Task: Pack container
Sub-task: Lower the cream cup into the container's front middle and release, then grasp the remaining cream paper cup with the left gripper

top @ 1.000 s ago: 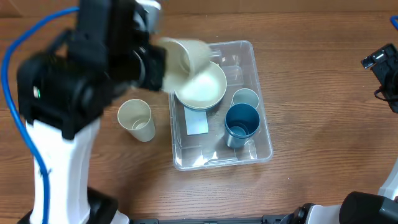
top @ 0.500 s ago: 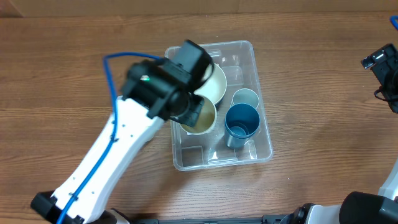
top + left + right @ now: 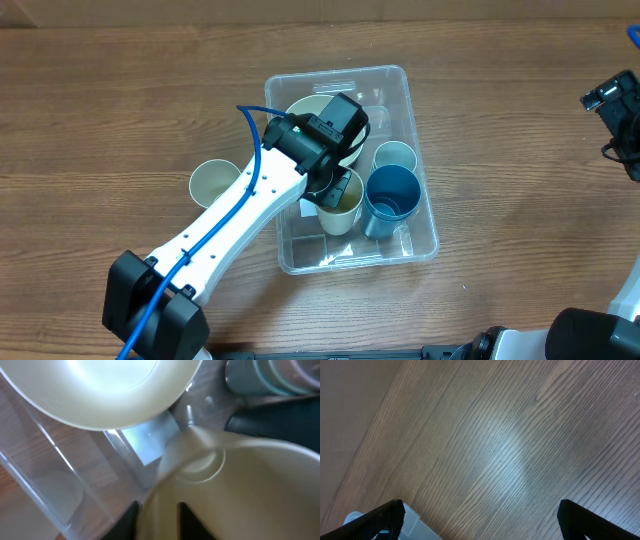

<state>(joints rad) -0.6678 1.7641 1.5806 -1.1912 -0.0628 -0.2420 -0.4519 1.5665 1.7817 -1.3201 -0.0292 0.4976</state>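
The left arm rises from the near left corner, white with a blue cable (image 3: 247, 150) along it, and reaches right and far over the brown wood-grain counter (image 3: 500, 200); the container (image 3: 310, 255) stands just right of centre, long side running near to far, its near end bare; the left gripper (image 3: 337, 188) is inside it, closed on the rim of a cream cup (image 3: 340, 212) that sits upright near the container's middle; in the blurred left wrist view a dark finger shows on either side of that cup's wall, with the white label (image 3: 147, 442) on the bottom just beyond; a blue cup (image 3: 390, 200) stands just right of the held one; a second cream cup (image 3: 215, 188) stands on the counter to the left, outside the container; farther in, a small pale green cup (image 3: 395, 157), then a white bowl (image 3: 100, 390) at the far end, partly under the wrist; the right gripper (image 3: 480, 517) hangs at the far right, well apart, fingers spread wide over bare wood; a plain tan strip (image 3: 300, 10) lies past the counter's far edge.
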